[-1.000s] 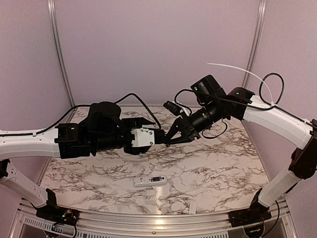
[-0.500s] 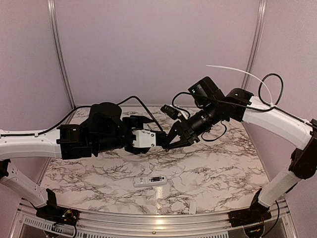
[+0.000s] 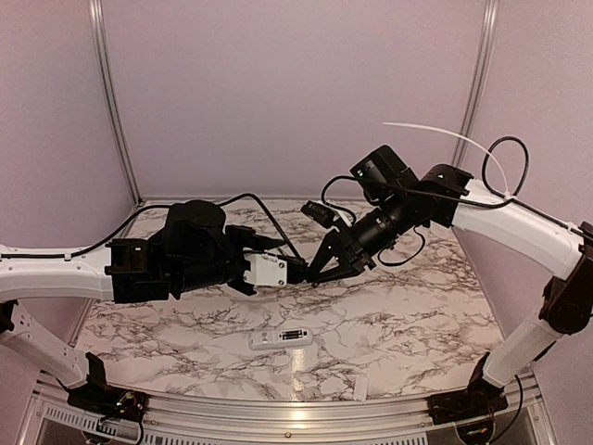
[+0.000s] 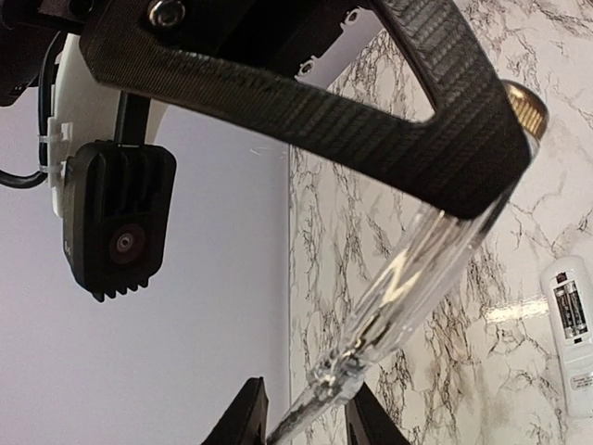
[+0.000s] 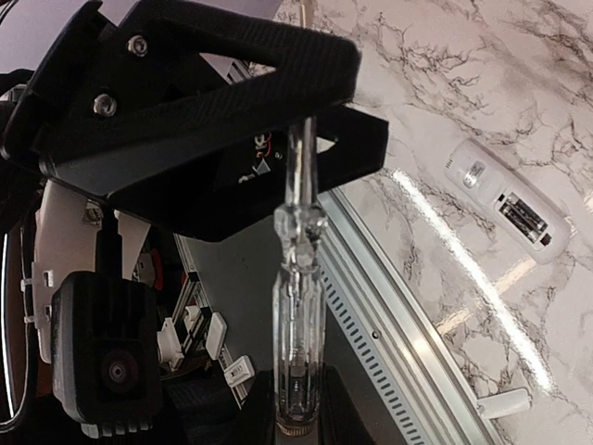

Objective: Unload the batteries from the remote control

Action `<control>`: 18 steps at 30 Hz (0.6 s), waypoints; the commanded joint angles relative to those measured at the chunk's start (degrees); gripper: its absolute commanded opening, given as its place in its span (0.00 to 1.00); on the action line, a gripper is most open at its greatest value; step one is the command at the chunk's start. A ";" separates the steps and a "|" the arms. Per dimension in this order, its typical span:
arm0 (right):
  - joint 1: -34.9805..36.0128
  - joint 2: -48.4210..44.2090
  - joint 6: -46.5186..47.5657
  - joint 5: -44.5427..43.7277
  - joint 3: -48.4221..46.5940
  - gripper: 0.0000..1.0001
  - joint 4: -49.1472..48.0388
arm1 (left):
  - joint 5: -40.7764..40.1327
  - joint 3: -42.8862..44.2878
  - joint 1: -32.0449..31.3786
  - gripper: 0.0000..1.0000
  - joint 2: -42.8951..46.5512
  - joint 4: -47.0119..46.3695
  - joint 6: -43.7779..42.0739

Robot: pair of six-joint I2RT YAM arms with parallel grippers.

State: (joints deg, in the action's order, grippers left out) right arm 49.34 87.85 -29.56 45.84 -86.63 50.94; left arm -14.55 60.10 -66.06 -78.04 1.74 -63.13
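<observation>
The remote control lies back up on the marble table, also in the left wrist view and the right wrist view. Its compartment is uncovered, and the dark batteries sit inside. Both grippers meet in mid-air above it. My right gripper is shut on the handle of a clear screwdriver. My left gripper has its jaws round the screwdriver's neck. One finger touches it, and a gap shows at the other.
A small flat white plastic piece lies near the table's front edge, beside the aluminium rail. Purple walls close in the back and sides. A thin pale stick juts from the right arm.
My left gripper's jaws have narrowed round the screwdriver's neck. Both grippers have sunk slightly, and the right one has shifted a little to the left. The remote has not moved.
</observation>
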 commanded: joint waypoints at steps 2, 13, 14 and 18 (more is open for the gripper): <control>0.44 -0.57 -0.50 -3.04 -4.20 0.00 -0.71 | -1.78 -1.48 -0.21 0.17 2.73 2.07 1.11; 0.40 -0.99 -2.63 -7.41 -4.18 0.06 -2.71 | -3.34 0.51 -0.21 0.00 3.23 7.25 7.00; 0.40 -1.11 -3.18 -7.96 -4.16 0.17 -3.22 | -3.83 0.69 -0.21 0.00 3.24 7.50 7.82; 0.40 -1.90 -5.43 -10.87 -4.09 0.57 -5.39 | -5.77 1.73 -0.21 0.00 3.05 9.26 12.69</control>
State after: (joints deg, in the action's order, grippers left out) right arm 49.28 87.72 -32.86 39.05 -89.12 49.17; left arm -18.04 59.24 -66.11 -76.18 8.43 -57.32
